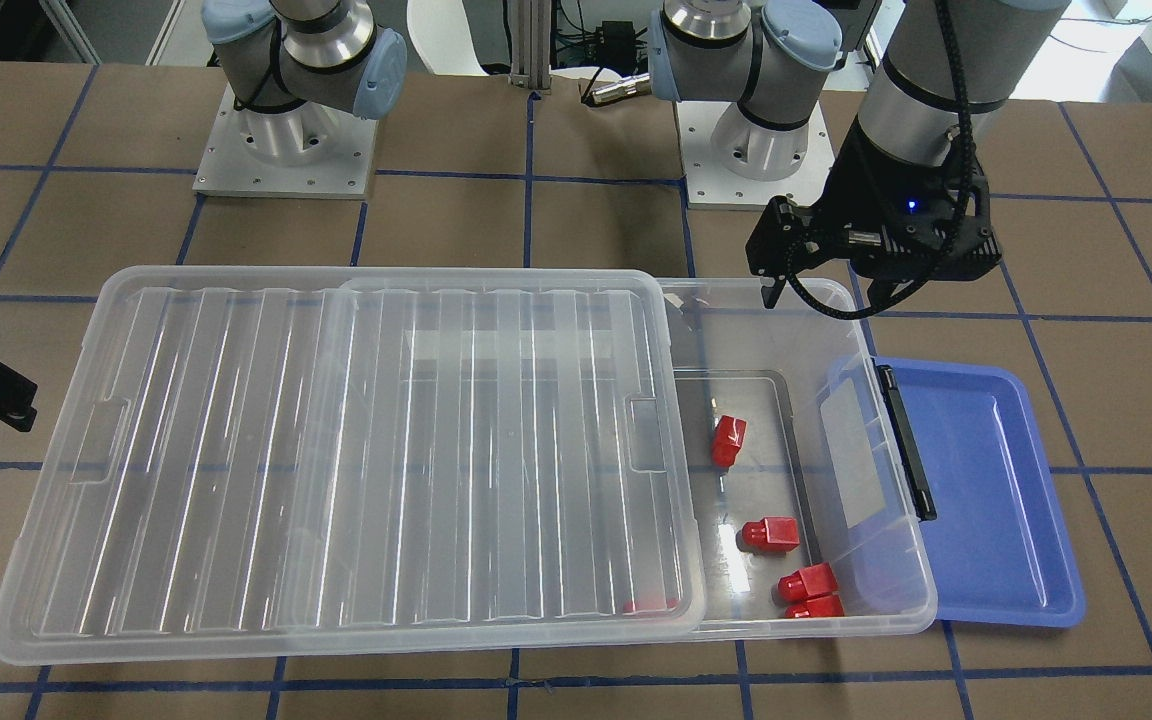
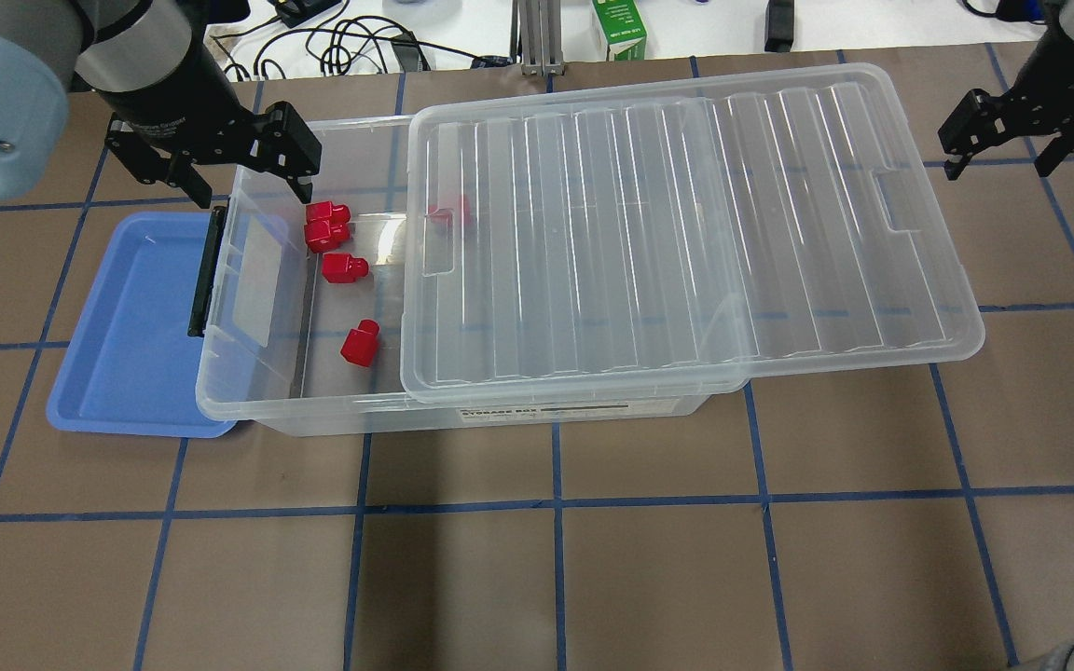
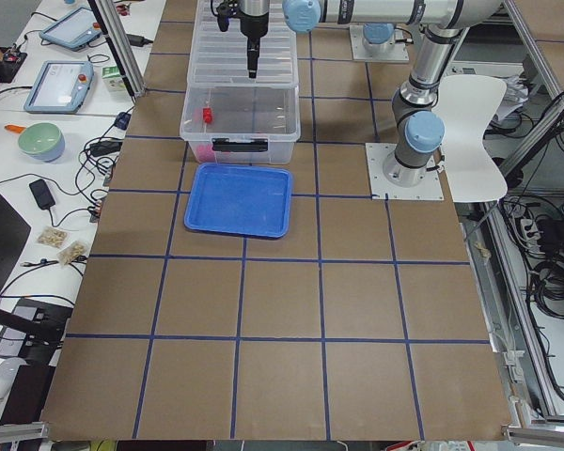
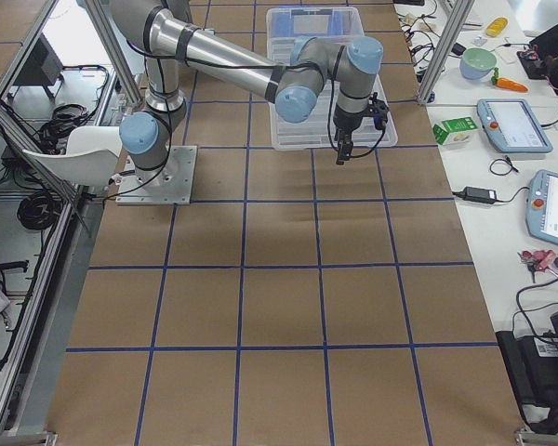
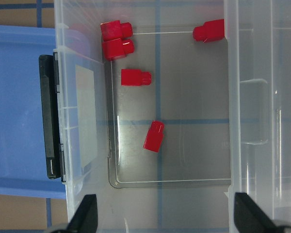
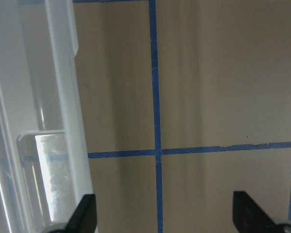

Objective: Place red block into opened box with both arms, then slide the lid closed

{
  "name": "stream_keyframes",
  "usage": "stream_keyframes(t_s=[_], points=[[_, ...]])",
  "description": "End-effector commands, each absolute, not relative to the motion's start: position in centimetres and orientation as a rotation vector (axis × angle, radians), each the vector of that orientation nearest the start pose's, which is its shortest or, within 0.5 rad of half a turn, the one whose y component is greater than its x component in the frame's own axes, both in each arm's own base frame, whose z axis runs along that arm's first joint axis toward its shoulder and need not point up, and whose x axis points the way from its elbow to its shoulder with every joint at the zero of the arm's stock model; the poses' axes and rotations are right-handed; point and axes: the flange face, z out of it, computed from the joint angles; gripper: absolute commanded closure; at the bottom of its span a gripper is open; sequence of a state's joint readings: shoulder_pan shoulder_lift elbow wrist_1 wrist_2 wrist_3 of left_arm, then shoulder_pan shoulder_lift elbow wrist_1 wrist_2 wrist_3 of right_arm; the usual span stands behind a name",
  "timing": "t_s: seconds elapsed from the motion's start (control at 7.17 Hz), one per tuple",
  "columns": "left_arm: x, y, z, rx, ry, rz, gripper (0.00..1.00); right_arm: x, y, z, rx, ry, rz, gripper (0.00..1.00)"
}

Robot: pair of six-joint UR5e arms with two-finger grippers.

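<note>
Brown table, one red block blurry under lid, left fingers and right fingers wide apart, empty

A blue tray lies flat on the brown table, which is gridded with blue tape. Past its far edge stand a green carton and tangled black cables. A side bench holds a green bowl and two teach pendants
</note>
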State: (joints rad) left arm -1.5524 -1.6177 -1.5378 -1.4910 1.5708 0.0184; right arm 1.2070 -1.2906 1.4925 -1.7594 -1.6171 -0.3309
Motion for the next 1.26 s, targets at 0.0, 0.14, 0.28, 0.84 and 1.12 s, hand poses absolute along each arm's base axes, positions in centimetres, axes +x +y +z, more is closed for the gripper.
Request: stream_keyframes(t_s=[0.0, 0.14, 0.28, 0.84, 1.12], points=[[-12.4, -52.0, 48.9, 0.000, 3.139, -0.104, 0.00, -11.1, -60.7, 38.3, 0.067, 3.202, 0.077, 0.00], [-12.4, -52.0, 49.0, 0.000, 3.137, -0.106, 0.00, -11.1, -60.5, 37.6, 0.069, 3.192, 0.095, 0.00], [-12.4, -52.0, 49.0, 0.000, 3.138, -0.108, 0.00, -11.0, -60.3, 36.7, 0.071, 3.190, 0.102, 0.00], [-12.4, -52.0, 48.9, 0.000, 3.137, -0.101, 0.00, -9.9, -59.1, 35.0, 0.060, 3.166, 0.144, 0.00], [-12.4, -52.0, 49.0, 0.000, 3.137, -0.106, 0.00, -8.9, -59.0, 35.4, 0.044, 3.153, 0.132, 0.00]])
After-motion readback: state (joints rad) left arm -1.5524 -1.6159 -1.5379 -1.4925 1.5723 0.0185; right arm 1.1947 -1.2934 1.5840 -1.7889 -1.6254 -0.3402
